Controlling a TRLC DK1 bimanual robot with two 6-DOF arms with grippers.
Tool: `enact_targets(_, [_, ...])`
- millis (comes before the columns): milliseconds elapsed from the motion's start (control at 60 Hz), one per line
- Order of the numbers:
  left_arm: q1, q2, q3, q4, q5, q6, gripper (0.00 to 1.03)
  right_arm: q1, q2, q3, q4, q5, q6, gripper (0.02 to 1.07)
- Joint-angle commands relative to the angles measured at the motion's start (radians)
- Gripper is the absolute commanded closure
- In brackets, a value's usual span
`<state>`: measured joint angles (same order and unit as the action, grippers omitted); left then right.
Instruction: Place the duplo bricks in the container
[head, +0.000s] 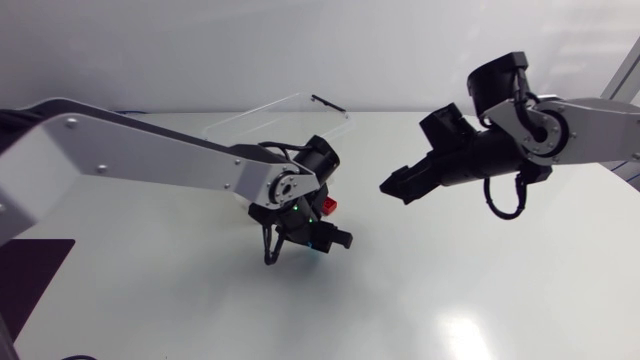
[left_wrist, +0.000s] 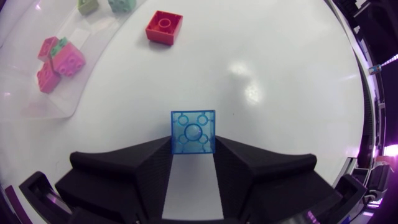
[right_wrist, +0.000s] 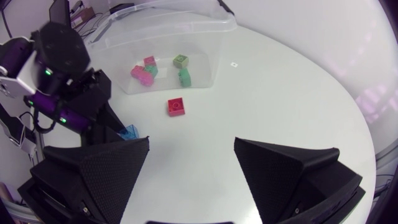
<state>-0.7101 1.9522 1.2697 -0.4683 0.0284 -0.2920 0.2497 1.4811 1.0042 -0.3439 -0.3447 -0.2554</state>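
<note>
My left gripper (left_wrist: 193, 148) is shut on a translucent blue brick (left_wrist: 193, 132), which sits on the table between its fingertips. In the head view this gripper (head: 322, 238) points down at the table's middle. A red brick (left_wrist: 164, 28) lies on the table ahead of it, also visible in the head view (head: 329, 206) right behind the wrist. The clear container (head: 280, 120) stands at the back and holds pink (right_wrist: 142, 73) and green (right_wrist: 184, 76) bricks. My right gripper (head: 395, 185) hovers open and empty to the right, above the table.
The right wrist view shows my left arm (right_wrist: 68, 81) standing near the container (right_wrist: 168, 37), with the red brick (right_wrist: 176, 107) just outside the container's front wall. The blue brick (right_wrist: 129, 132) peeks out beside the left arm. White table stretches on the right.
</note>
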Motion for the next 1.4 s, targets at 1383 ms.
enact_targets(1383, [0.373,-0.217,-0.021,0.456,-0.053,0.246,0.61,0.226,0.713,0.547,-0.102,0.193,-0.076,0.21])
